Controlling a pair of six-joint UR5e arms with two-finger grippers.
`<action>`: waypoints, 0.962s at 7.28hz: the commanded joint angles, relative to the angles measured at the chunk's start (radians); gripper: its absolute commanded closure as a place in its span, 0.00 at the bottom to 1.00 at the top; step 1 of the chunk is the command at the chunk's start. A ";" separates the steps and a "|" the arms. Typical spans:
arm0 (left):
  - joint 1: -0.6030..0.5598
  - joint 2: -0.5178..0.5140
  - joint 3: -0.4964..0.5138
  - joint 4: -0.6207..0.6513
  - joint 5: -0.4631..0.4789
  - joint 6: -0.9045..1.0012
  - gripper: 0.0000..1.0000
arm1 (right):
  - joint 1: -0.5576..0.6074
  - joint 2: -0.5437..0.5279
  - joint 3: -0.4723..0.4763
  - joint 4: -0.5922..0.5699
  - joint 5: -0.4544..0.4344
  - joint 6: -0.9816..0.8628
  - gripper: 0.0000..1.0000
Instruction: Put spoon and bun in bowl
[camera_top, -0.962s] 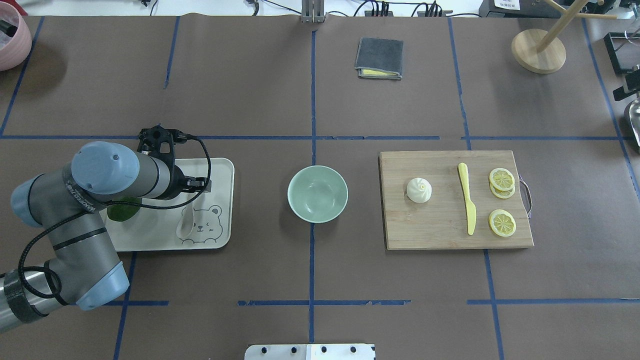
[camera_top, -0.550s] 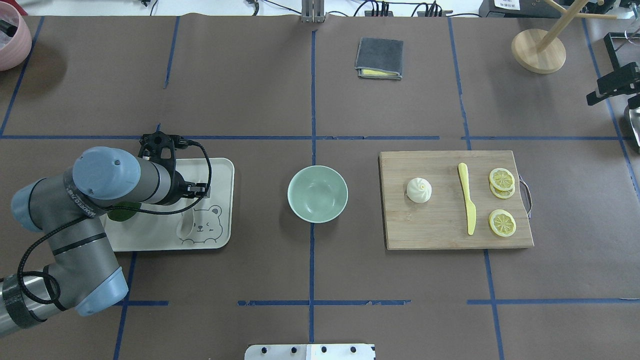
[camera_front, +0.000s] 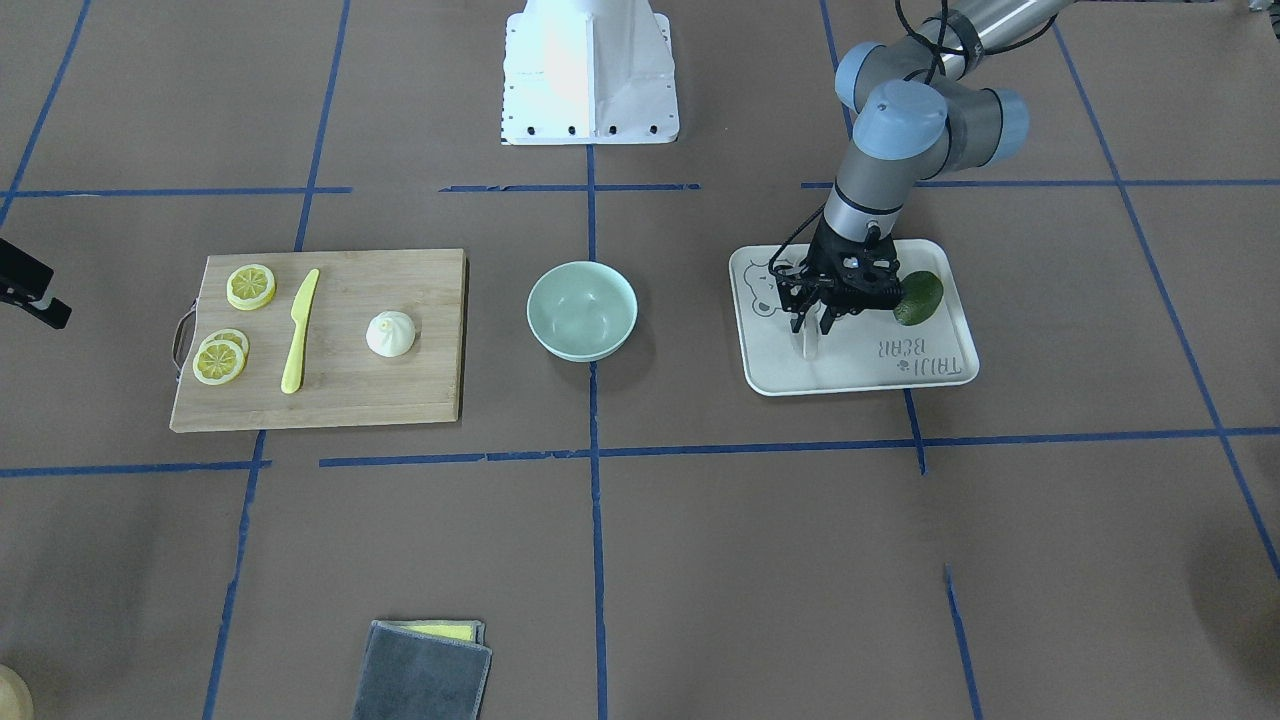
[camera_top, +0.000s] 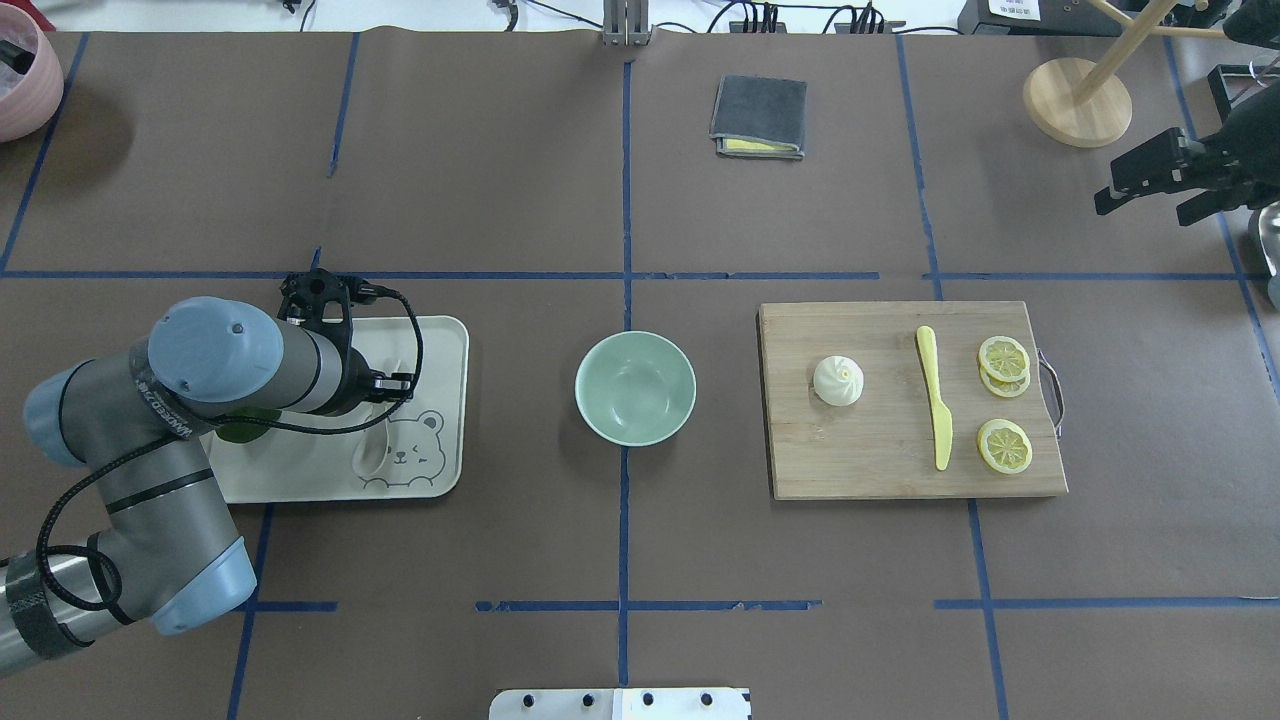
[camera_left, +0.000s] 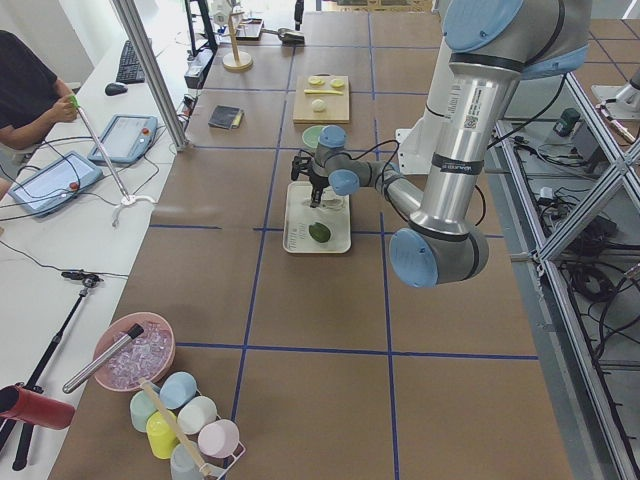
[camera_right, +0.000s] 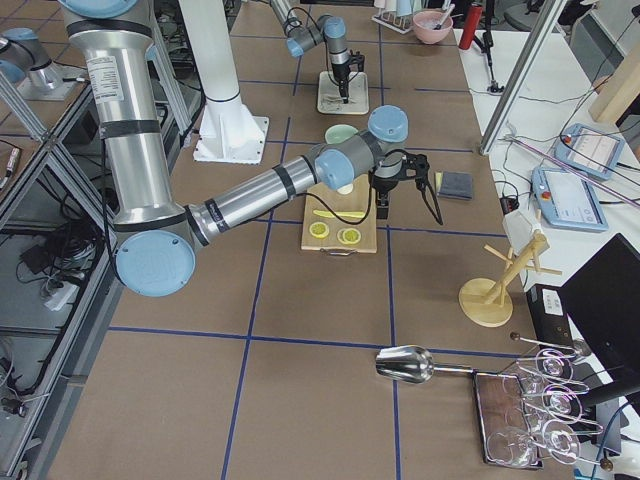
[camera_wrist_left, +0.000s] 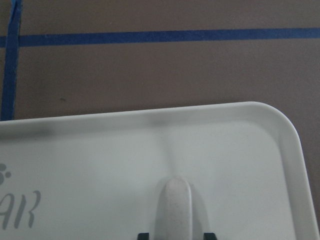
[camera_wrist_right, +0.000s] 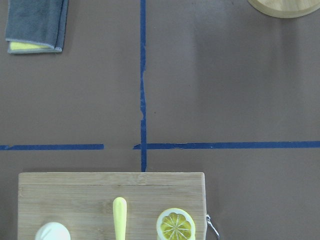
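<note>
Small off-white plastic spoon lies on white bear-print tray, 9 o'clock of mint-green bowl. I judge it light, stiff, slick; take handle. Left gripper fingers spread astride handle. Right gripper: cannot tell.

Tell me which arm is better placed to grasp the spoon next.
Left. The left gripper straddles the spoon on the bear-print tray; the right gripper hangs far across the table.

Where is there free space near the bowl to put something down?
Bare paper lies between the bowl and the tray, and between the bowl and the cutting board. The tray is crowded: left gripper, spoon, avocado. So is the board's side with knife and lemon slices.
</note>
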 joint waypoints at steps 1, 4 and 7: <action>0.001 0.009 -0.012 0.009 -0.004 0.001 0.88 | -0.067 0.065 0.002 0.001 -0.029 0.108 0.00; -0.014 0.014 -0.133 0.138 -0.006 0.012 1.00 | -0.247 0.158 0.007 0.001 -0.179 0.297 0.00; -0.043 -0.044 -0.205 0.180 -0.009 -0.004 1.00 | -0.463 0.206 -0.014 0.085 -0.380 0.475 0.00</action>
